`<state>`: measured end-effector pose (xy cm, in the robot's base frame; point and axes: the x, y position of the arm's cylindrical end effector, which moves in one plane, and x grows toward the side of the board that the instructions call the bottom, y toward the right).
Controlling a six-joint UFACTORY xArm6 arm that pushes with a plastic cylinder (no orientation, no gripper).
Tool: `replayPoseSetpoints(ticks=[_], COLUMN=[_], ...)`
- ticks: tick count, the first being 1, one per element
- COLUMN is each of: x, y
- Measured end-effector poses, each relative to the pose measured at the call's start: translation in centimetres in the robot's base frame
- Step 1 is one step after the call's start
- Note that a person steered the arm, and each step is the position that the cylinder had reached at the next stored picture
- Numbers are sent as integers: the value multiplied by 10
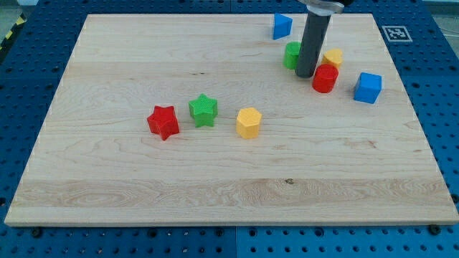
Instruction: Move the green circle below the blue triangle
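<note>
camera view shows my tip down on the board at the view's upper right, in the middle of a small cluster. the green circle sits touching or just beside the rod on its left side in the view, partly hidden by it. the blue triangle lies above the tip and a little left, near the green circle and close to the board's top edge. the red cylinder is just right of the tip, the yellow block up and right of it with its shape hard to make out, and the blue cube further right.

i judge the step in hand is the final nudging: the green circle looks already roughly below the triangle, slightly right. the next move likely calls for a short push toward the view's left, without knocking the triangle.

there is no claw here, only a straight dark rod standing nearly upright; it grasps nothing and can only push.
</note>
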<state>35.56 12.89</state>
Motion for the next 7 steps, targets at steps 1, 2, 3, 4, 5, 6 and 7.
replayPoseSetpoints(ticks=[1,2,3,4,5,6,7], x=[-14,-21,-34,-39,-42,-38,-38], y=[-1,-7,-7,-7,-7,-4,16])
